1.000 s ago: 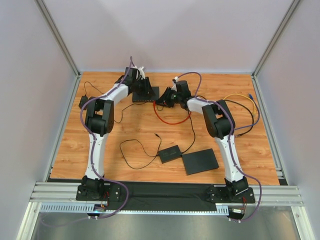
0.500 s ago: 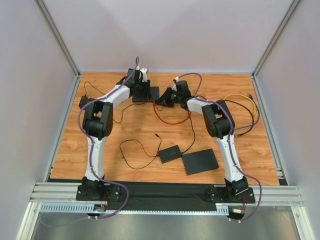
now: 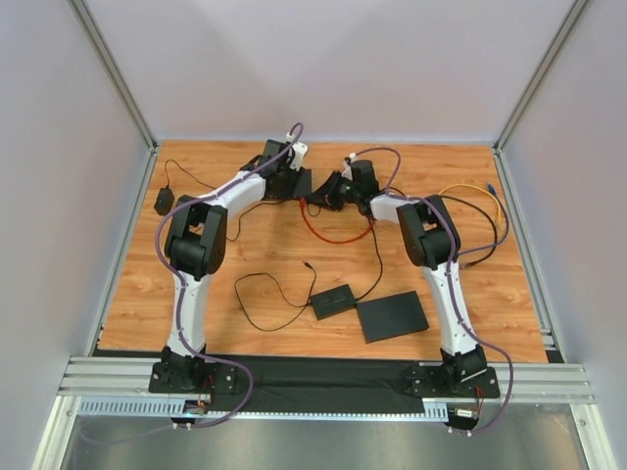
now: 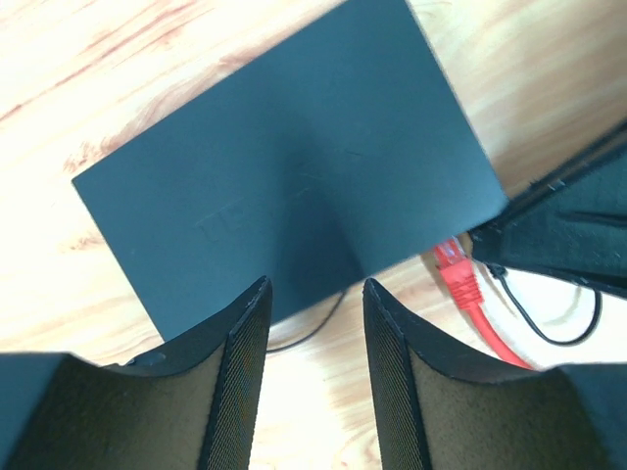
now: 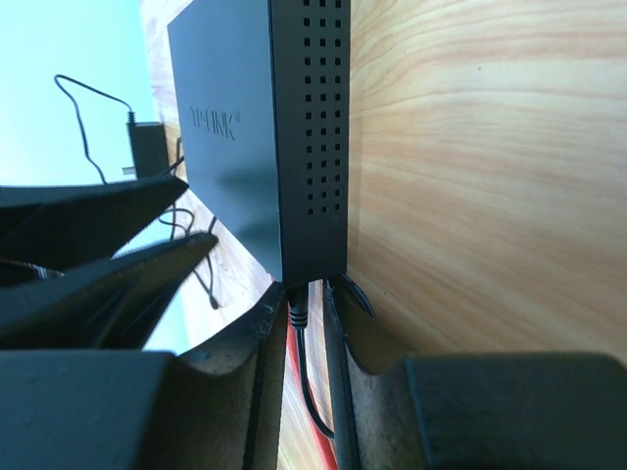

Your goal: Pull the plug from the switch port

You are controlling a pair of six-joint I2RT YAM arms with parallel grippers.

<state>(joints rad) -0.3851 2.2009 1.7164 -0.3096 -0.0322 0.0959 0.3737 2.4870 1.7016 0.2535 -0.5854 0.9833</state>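
Red plug (image 4: 453, 262) on red cable sits at black switch (image 4: 294, 176) edge, long axis 11-to-5 o'clock, nose toward 11. Left gripper (image 4: 315, 286) jaws apart, empty. Right gripper (image 5: 304, 305) jaws narrow around the cable ends, grip unclear.

2 arms are counted, w/ 1 gripper each: left gripper (image 4: 313, 294) & right gripper (image 5: 304, 305). 3 black boxes are spotted on the table (image 3: 137, 284): the switch (image 3: 298, 183) at the far side, plus a small box (image 3: 333, 301) and a flat box (image 3: 392, 316) nearer the bases. 1 power adapter (image 3: 163, 201) is seen far left. Cables: 1 red cable (image 4: 502, 335) w/ 1 red plug (image 4: 453, 264), 1 yellow cable (image 3: 470, 185). Black ones are too tangled, so the no. can't be told tbh.
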